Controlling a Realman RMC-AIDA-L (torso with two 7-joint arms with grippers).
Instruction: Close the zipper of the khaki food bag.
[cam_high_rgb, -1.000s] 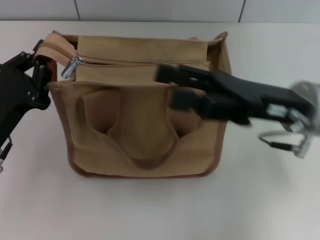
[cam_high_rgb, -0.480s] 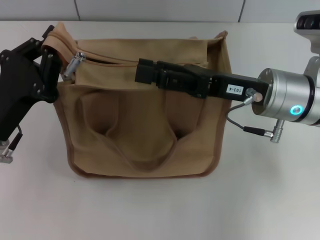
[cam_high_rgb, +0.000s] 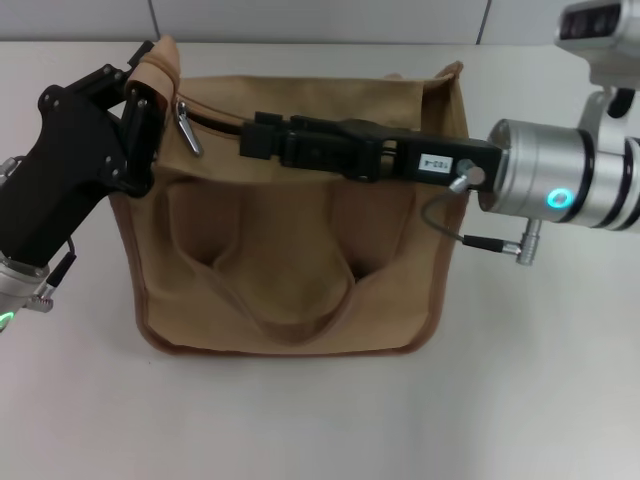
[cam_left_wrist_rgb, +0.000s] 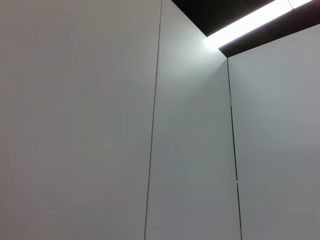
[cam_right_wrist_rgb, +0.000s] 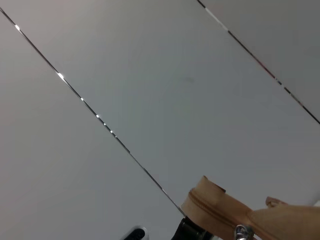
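I have the boxy khaki-tan canvas food bag (cam_high_rgb: 290, 250) lying on the pale tabletop (cam_high_rgb: 520, 400), its looped fabric handle spread flat across the near face. Along its far top edge runs the long tan zipper track (cam_high_rgb: 225, 115), and the small shiny silver pull tab (cam_high_rgb: 187, 130) hangs near the bag's left end, so the dark gap of the opening shows to the right of it.

My black left pincer (cam_high_rgb: 140, 110) is at the bag's upper left corner, pressed together on the raised tan end of the zipper tape, which stands up above the fingers there. In the right wrist view I see that same tan end (cam_right_wrist_rgb: 212, 205) with its stitched teeth, and a bit of the silver tab (cam_right_wrist_rgb: 244, 232) at the lower edge.

My right pincer (cam_high_rgb: 258, 138) reaches in from the right, long and black, lying across the top of the bag over the zipper line, its tip close beside the pull tab but apart from it. I cannot tell whether its fingers are spread or pressed together.

The left wrist view shows only pale wall panels (cam_left_wrist_rgb: 100, 125), a bright light strip and dark ceiling.
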